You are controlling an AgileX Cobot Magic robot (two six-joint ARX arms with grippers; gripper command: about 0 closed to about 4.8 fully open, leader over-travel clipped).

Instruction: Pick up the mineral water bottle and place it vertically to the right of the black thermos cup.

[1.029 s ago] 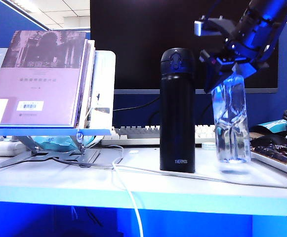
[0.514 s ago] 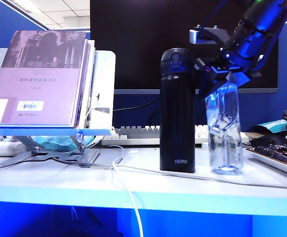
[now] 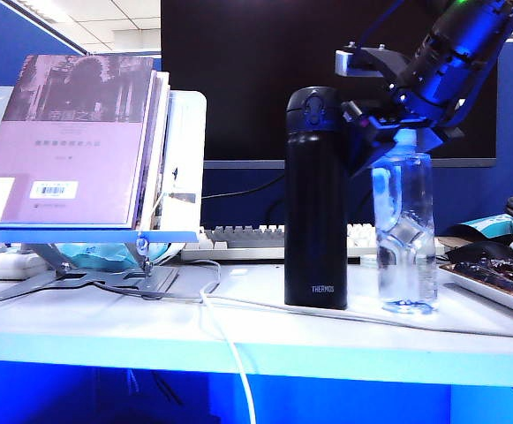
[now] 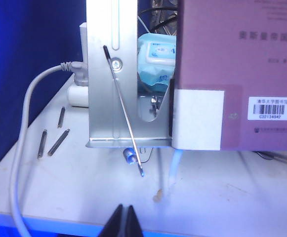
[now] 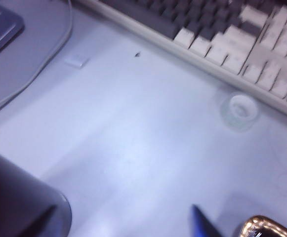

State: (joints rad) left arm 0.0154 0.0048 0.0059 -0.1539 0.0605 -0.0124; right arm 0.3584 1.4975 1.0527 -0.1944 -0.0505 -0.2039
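Fingers of the right hand (image 3: 399, 132) straddle the white cap and neck of the mineral water bottle (image 3: 404, 231), coming down on it from above and from the right end of the table (image 3: 106, 329). The fingers have let go of the neck: the exterior view shows them on either side of the cap, and they stand open wider than it.

Directly beneath that hand the bottle stands on its base, its long axis upright or very nearly so, near the table's front edge and toward its right end. Just beside it, on the side toward the middle of the table, stands the black thermos cup (image 3: 316, 196), also upright and taller than the bottle. A narrow gap shows between the two, so they look apart and not touching. The bottle is thus on the thermos's right, as the task asks.

What remains, by my judgement, turns on that vertical line. The hand sits on the bottle's axis, so it should leave straight up along it. Any sideways drift toward the thermos could tip the light bottle.

Far off at the table's left end, the left hand (image 4: 123, 221) has its fingertips pressed together on nothing, facing the book stand (image 4: 114, 89).
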